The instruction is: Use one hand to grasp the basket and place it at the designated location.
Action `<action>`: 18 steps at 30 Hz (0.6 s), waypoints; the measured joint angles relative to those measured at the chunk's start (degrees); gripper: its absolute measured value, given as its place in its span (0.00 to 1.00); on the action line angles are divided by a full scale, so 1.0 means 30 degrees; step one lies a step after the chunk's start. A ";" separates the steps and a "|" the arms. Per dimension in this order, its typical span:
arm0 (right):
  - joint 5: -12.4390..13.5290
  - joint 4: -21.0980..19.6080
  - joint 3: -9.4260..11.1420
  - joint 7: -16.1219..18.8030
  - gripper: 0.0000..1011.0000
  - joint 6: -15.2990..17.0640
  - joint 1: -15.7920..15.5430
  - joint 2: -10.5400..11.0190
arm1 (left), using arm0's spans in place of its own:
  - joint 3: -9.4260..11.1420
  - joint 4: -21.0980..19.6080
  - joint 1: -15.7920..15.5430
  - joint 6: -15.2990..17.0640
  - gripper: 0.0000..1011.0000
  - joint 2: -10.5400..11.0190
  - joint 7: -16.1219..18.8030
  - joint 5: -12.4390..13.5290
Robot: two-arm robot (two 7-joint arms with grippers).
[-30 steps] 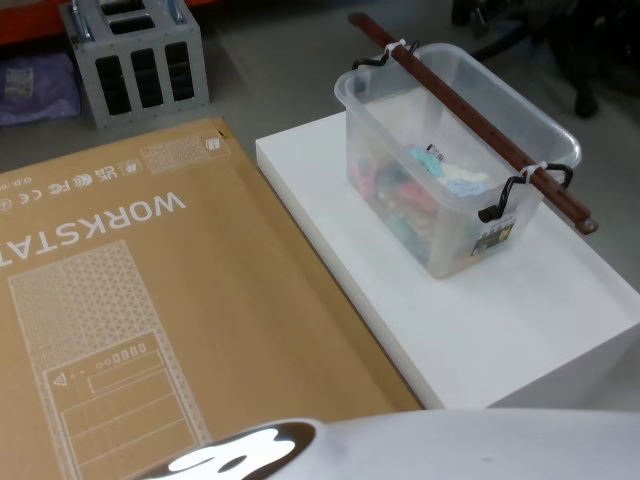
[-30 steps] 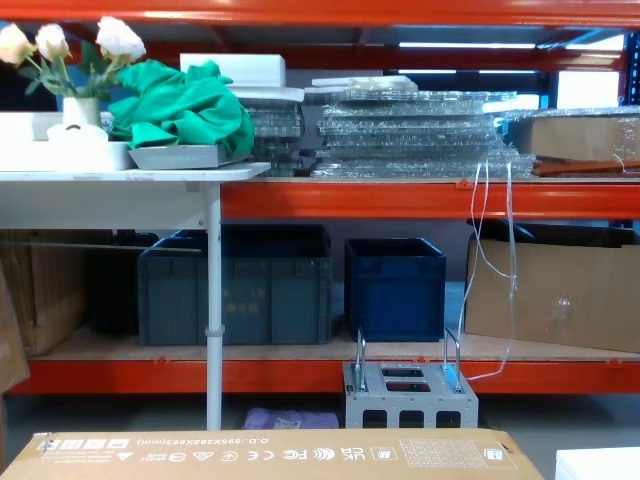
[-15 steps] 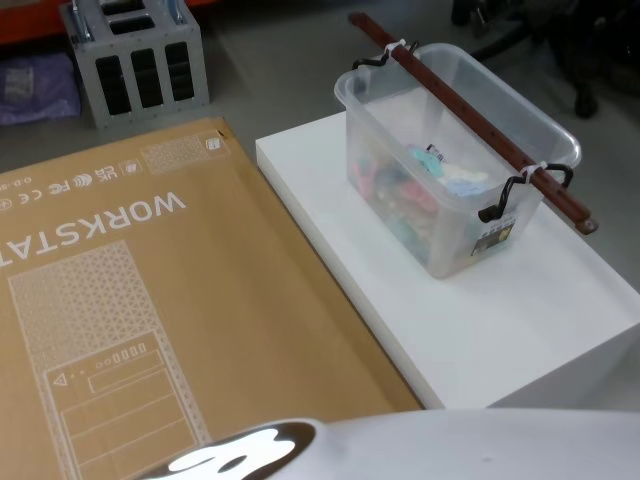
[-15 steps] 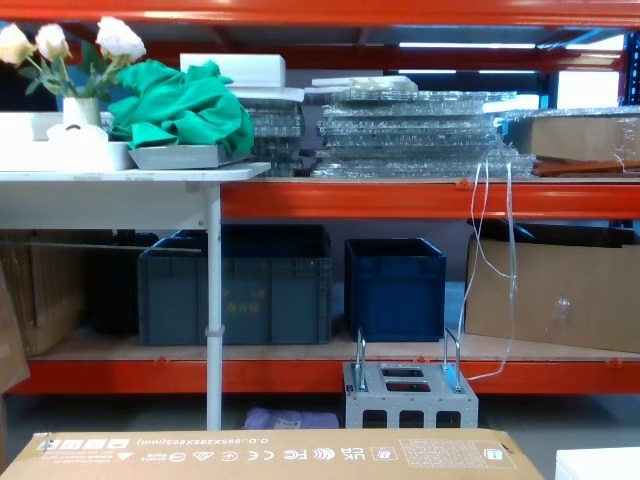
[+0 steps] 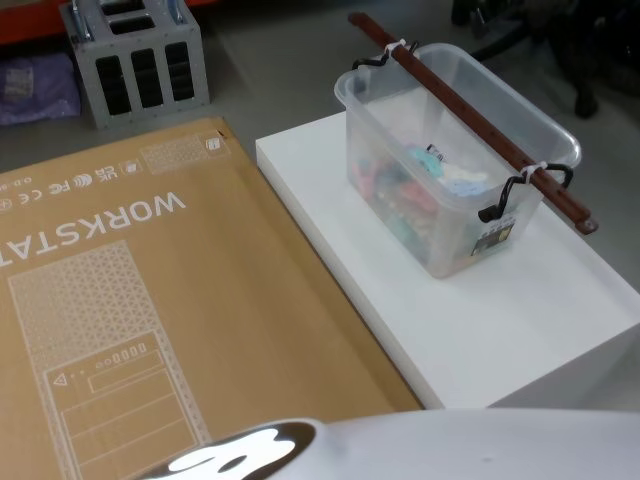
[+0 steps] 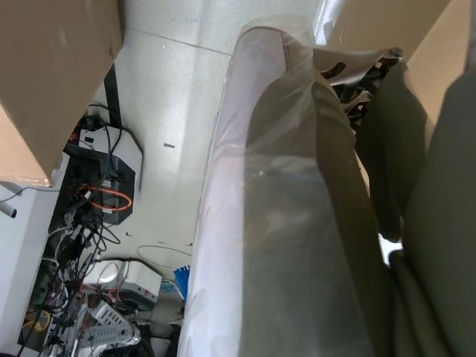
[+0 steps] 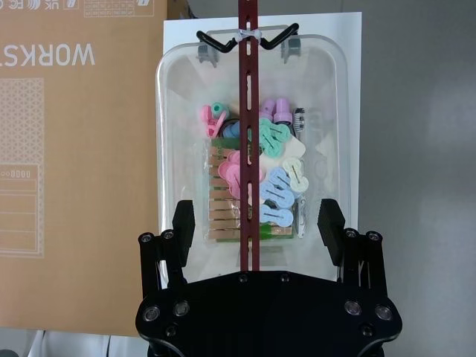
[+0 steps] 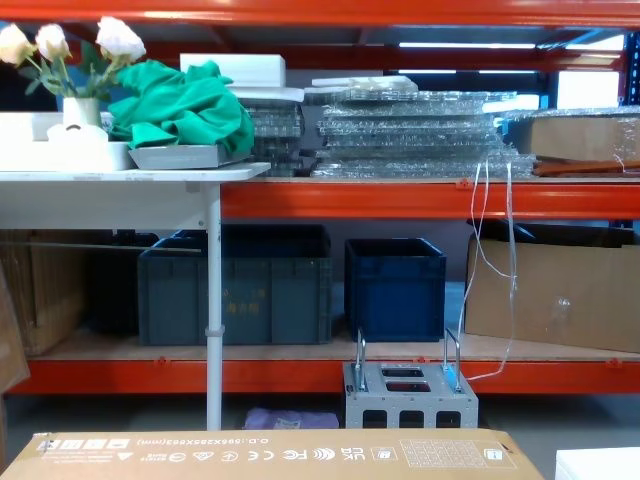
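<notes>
clear plastic basket of pastel clothes pegs, brown rod across its rim, right gripper spread wide above

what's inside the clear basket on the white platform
The basket holds a heap of clothes pegs: pink, blue and green plastic ones, plus a row of wooden ones. The brown handle bar crosses above them, hiding a strip; anything beneath the heap is covered.

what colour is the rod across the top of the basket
Dark reddish-brown. The rod spans the basket, clearest in the head view.
</notes>
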 joint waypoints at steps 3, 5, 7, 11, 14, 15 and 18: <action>0.0000 0.0000 0.0001 -0.0001 0.99 0.0001 0.0000 0.0000 | 0.0000 0.0000 0.0000 0.0000 0.00 0.0000 0.0001 -0.0001; 0.0000 0.0001 0.0001 0.0000 0.99 0.0000 0.0000 0.0000 | 0.0000 0.0000 0.0000 0.0000 0.00 0.0000 0.0000 -0.0001; 0.0001 0.0000 0.0001 0.0000 0.99 0.0001 0.0000 0.0000 | -0.0001 0.0000 -0.0001 -0.0001 0.00 0.0000 0.0000 0.0000; 0.0001 0.0000 0.0001 0.0000 0.99 0.0001 0.0000 0.0000 | -0.0001 0.0000 -0.0001 0.0001 0.00 0.0000 -0.0001 -0.0001; 0.0001 0.0001 0.0001 0.0000 0.99 0.0001 -0.0001 0.0000 | -0.0001 0.0000 -0.0001 0.0000 0.00 -0.0001 0.0000 0.0000; 0.0001 0.0000 0.0001 -0.0001 0.99 0.0001 0.0000 0.0000 | -0.0001 0.0000 0.0000 0.0000 0.00 0.0001 0.0000 0.0001; 0.0001 0.0000 0.0001 0.0000 0.99 0.0001 0.0000 0.0000 | -0.0001 0.0000 -0.0001 0.0000 0.00 0.0001 0.0000 0.0000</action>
